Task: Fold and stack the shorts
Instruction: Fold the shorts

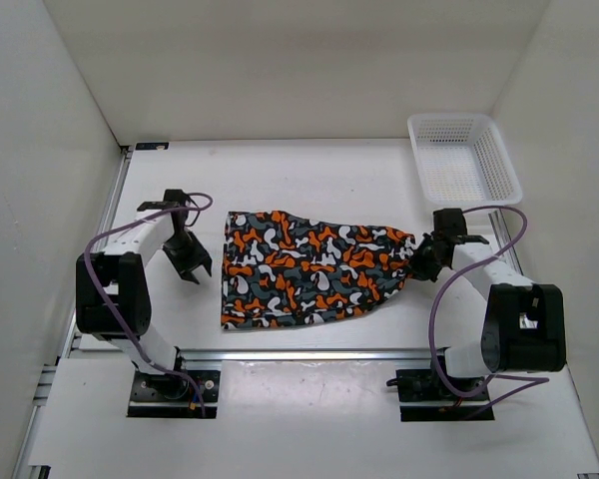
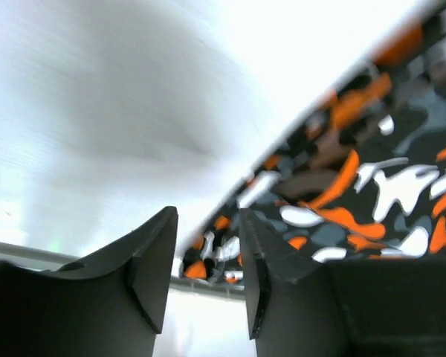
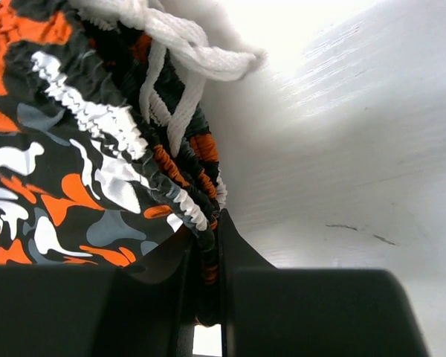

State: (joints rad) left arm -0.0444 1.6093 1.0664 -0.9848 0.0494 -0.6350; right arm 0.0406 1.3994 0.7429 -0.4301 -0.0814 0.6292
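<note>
The shorts lie spread flat in the middle of the table, their orange, black, grey and white print facing up. My right gripper is at their right end, shut on the gathered waistband. Its jaws pinch the elastic hem, and the white drawstring hangs just above. My left gripper hovers just left of the shorts' left edge, open with nothing between its fingers. From the left wrist, the shorts lie beyond the fingertips to the right.
A white mesh basket stands at the back right corner of the table. White walls enclose the table on three sides. An aluminium rail runs along the near edge, just below the shorts.
</note>
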